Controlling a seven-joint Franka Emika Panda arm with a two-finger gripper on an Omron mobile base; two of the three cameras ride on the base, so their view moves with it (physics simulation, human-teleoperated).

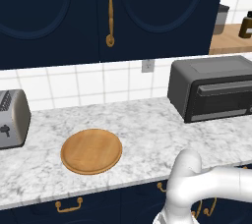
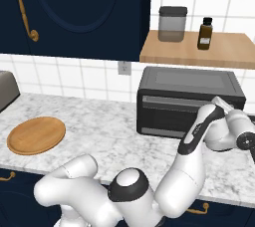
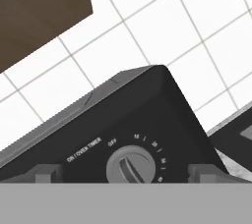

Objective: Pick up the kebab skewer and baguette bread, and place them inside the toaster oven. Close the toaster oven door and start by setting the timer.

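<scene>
The dark grey toaster oven (image 1: 211,93) (image 2: 189,99) stands at the back right of the marble counter. Its door (image 1: 221,99) (image 2: 167,114) is shut upright. In the hand view my gripper (image 3: 125,174) is open and faces the oven's right control panel (image 3: 133,120). The round timer knob (image 3: 131,165), labelled "ON / OVEN TIMER", sits between the two fingertips, its pointer near OFF. In the right base view my arm (image 2: 199,131) reaches past the oven's front right corner. The kebab skewer and baguette bread are out of view.
A bare round wooden plate (image 1: 91,151) (image 2: 36,135) lies on the counter's left. A silver slot toaster (image 1: 12,118) stands at the far left. Above the oven, a wooden shelf (image 2: 224,54) holds a jar (image 2: 172,23) and a dark bottle (image 2: 204,33).
</scene>
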